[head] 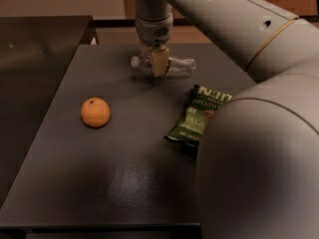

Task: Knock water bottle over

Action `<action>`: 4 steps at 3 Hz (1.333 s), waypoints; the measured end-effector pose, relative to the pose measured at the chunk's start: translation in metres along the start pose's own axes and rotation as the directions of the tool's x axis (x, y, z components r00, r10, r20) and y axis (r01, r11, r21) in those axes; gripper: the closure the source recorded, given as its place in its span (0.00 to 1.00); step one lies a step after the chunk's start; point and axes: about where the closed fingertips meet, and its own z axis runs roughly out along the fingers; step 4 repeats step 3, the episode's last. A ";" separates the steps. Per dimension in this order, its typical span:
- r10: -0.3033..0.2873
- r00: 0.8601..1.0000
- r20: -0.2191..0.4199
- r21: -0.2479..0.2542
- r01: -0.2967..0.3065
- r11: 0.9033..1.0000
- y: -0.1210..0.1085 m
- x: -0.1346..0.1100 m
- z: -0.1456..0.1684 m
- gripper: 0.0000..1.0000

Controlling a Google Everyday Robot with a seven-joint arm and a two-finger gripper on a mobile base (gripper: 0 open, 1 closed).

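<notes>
Water bottle (182, 66) lies on its side at far end of table (124, 183), long axis crosswise, cap toward orange (95, 112) side; gripper (158, 63) over bottle's middle, grip state can't tell.

Dark table (124, 178) with three objects. The water bottle (180, 66) lies on its side near the far edge, and the gripper (158, 63) hangs at its middle, partly covering it. An orange (95, 112) sits well apart from the bottle. A green potato-chip bag (198, 117) lies flat, nearer the camera.
</notes>
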 end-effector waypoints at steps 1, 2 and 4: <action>-0.058 0.998 -0.036 -0.034 0.057 0.998 0.002 -0.006 0.015 0.12; -0.057 0.998 -0.031 -0.013 0.056 0.998 -0.004 -0.007 0.017 0.00; -0.057 0.998 -0.031 -0.013 0.056 0.998 -0.004 -0.007 0.017 0.00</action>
